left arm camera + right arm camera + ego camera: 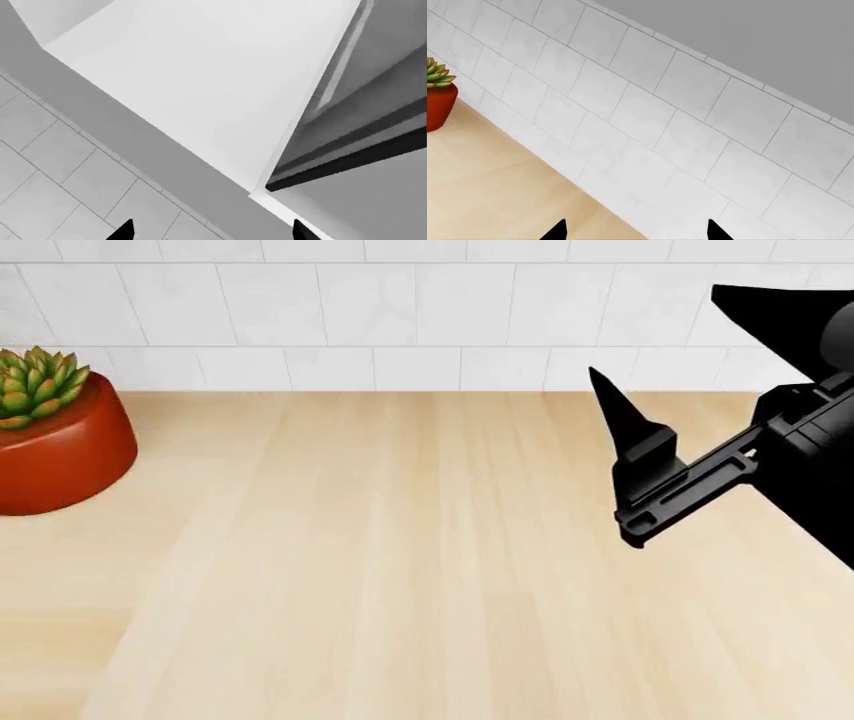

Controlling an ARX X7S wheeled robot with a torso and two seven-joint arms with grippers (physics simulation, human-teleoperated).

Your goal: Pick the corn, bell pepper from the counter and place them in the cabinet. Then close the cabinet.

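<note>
The corn and the bell pepper are out of view in every frame. The beige wood-grain counter (400,570) lies bare in front of me. At the head view's right, my right gripper (654,330) hangs above the counter, open, with nothing between its fingers. Its wrist view shows the right gripper (636,232) facing the tiled wall over the counter (487,190). My left gripper (213,232) is open and empty, and it does not show in the head view. It points at a white cabinet panel (200,85). I cannot tell whether the cabinet is open.
A red-orange plant pot (60,455) with a green succulent stands at the counter's back left, and the plant pot (437,107) also shows in the right wrist view. A white tiled wall (427,320) runs along the back of the counter.
</note>
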